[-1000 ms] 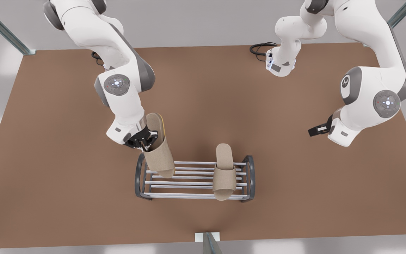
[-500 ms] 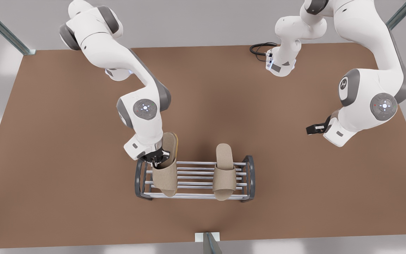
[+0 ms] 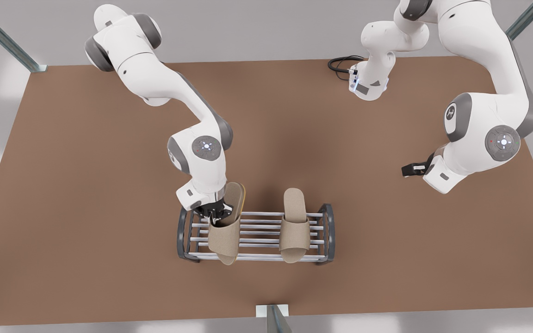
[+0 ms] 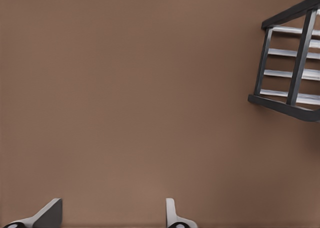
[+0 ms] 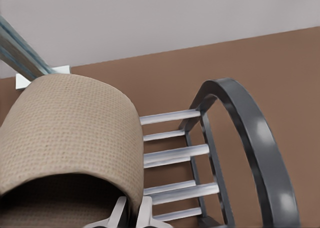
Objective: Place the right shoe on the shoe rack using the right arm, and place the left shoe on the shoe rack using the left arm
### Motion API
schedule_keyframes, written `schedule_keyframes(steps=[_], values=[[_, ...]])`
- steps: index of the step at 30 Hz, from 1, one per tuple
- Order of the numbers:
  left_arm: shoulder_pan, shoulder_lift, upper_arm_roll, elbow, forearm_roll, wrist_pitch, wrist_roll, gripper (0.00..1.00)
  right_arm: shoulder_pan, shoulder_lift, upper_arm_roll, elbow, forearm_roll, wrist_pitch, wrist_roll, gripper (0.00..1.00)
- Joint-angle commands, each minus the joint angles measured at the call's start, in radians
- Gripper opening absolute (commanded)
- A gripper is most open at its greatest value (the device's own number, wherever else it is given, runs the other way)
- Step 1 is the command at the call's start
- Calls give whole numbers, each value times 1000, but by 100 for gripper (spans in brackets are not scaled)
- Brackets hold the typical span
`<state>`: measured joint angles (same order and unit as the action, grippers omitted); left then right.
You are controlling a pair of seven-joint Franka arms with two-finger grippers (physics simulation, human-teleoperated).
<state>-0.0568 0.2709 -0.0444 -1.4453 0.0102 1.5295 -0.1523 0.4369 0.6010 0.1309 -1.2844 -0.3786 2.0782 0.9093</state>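
slipper (image 3: pixel 224 231) in right claw (image 3: pixel 214 213)

Brown tabletop (image 3: pixel 86 185), pale grey wall (image 3: pixel 248 27), metal corner posts (image 3: pixel 3 39)

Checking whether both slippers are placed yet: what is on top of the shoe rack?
On the shoe rack, one slipper lies free; the right gripper holds the other slipper over the bars. Contact underneath is hidden. The left gripper waits open.
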Motion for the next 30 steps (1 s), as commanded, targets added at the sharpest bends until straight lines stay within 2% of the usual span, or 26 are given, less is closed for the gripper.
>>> schedule_keyframes(steps=[1,3,4,5,20,24,26,29,30], values=[[0,-1,0,0,1,0,36,100,0,-1,0,-1,-8,7,180,21],[0,-1,0,2,2,0,36,100,0,-1,1,-3,-16,7,180,21],[0,-1,0,2,2,0,36,100,0,0,1,-3,-16,8,180,33],[-2,-2,0,2,2,0,34,100,2,10,1,-3,-23,8,178,100],[-3,-7,-2,13,14,-6,22,100,0,-26,13,-41,-28,-12,180,100],[-5,-9,-3,13,14,-8,8,100,0,-116,114,-47,-22,-179,200,100],[-5,-10,-5,13,14,-8,7,100,-27,-230,161,-137,-19,-242,185,100],[-9,-10,-5,16,13,-6,7,100,-242,-332,271,-161,66,-343,-13,100],[-8,-10,-5,14,11,-6,7,100,-316,-371,273,-159,104,-365,-99,100]])
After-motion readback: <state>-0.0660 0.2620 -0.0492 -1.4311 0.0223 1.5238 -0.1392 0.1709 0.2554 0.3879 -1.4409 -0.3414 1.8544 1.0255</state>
